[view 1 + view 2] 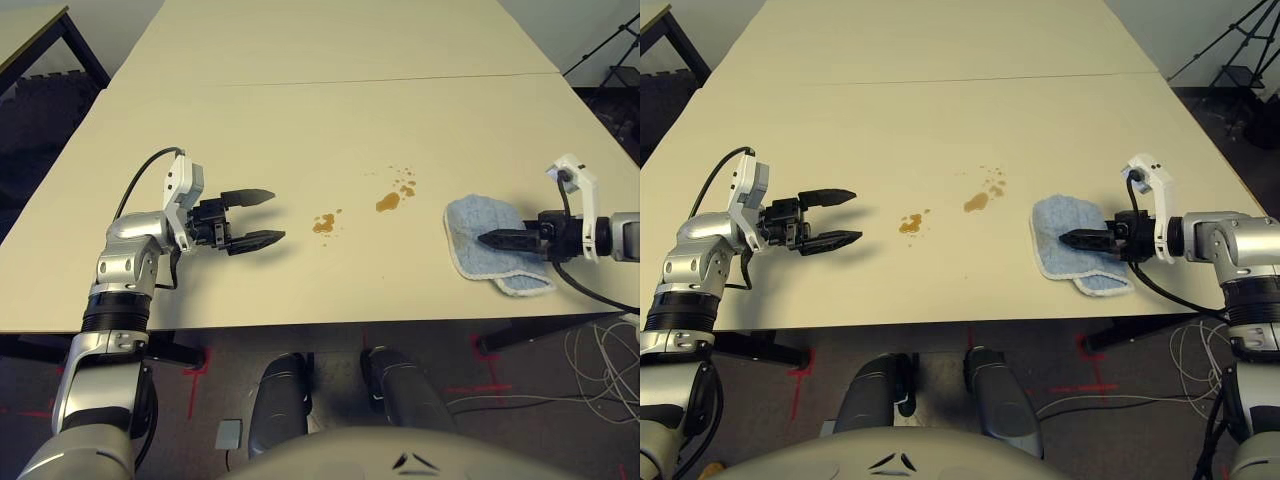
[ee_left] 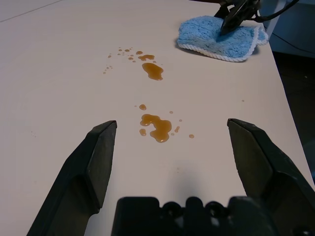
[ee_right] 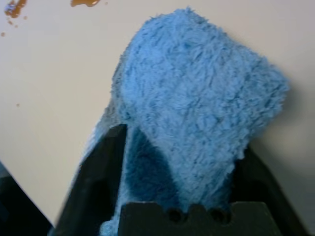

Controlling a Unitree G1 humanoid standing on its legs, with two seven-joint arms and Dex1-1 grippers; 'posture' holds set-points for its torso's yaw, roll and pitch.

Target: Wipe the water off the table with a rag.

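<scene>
rag (image 3: 197, 108) hiding one right hand (image 3: 179, 172) fingertip

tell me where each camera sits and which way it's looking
Left eye and right eye: on the head, looking down at the table; both silver forearms show, and the left gripper hangs open.
Left wrist: looks along its own two fingers across the brown spill to the rag.
Right wrist: right gripper, its fingers around the rag.
Shared: the rag and spill appear in all views.
</scene>
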